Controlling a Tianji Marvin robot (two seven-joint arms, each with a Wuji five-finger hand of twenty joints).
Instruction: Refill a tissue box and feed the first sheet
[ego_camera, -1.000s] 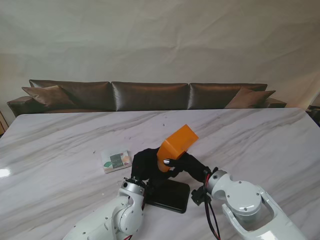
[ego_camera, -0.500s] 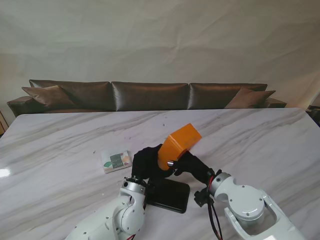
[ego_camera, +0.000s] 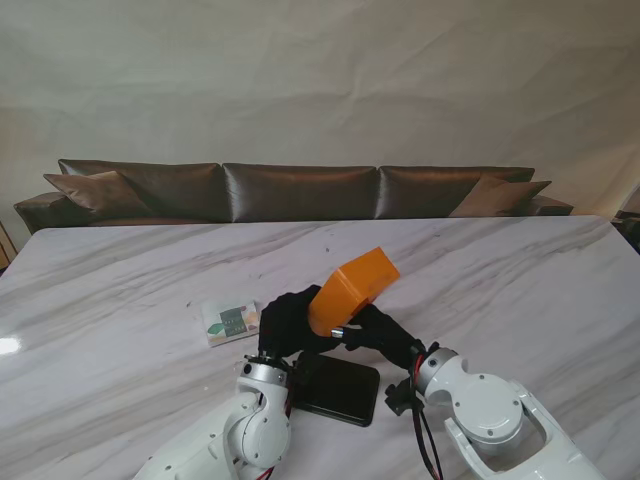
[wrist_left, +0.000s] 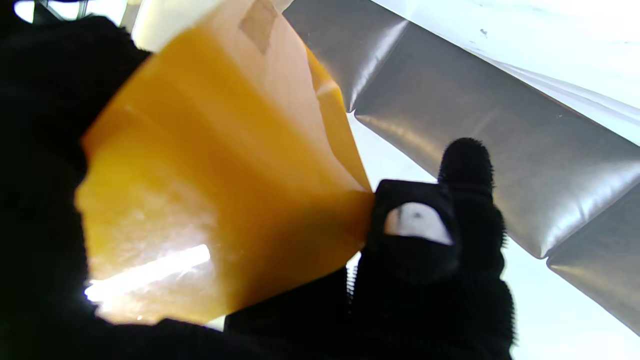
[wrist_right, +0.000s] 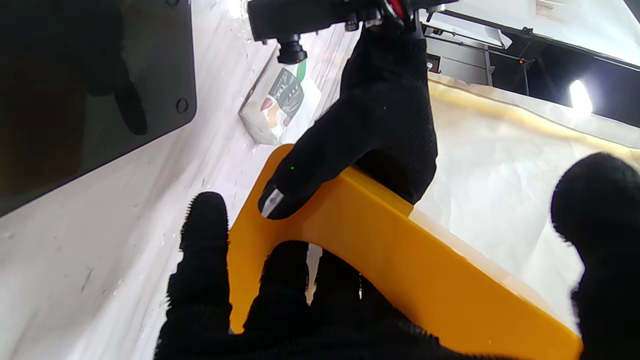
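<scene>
Nearest to me on the marble table (ego_camera: 520, 290), between my two white forearms, lies a flat black base plate (ego_camera: 338, 391), dark and glossy, with small screw heads showing in the right wrist view. Just beyond it, both gloved hands meet around the orange tissue box cover (ego_camera: 349, 289), which is lifted clear of the table and tilted, its far end raised toward the right. My left hand (ego_camera: 285, 320) grasps the cover from the left side; the right wrist view shows its fingers (wrist_right: 295, 175) laid over the cover's orange edge, a grey pad on one fingertip. My right hand (ego_camera: 385, 336) is open at the cover's nearer right side, its fingers (wrist_right: 202, 250) by the lower edge. Through the left wrist camera I see the cover's translucent orange wall close up, with one black fingertip pressed against its corner. Left of the hands and a little farther out, a small pack of tissues (ego_camera: 231, 321) with a green and white printed wrapper rests flat on the marble, apart from everything else. Beyond the table's far edge stands a dark brown leather sofa (ego_camera: 300, 190) against a pale draped backdrop (ego_camera: 320, 80).
</scene>
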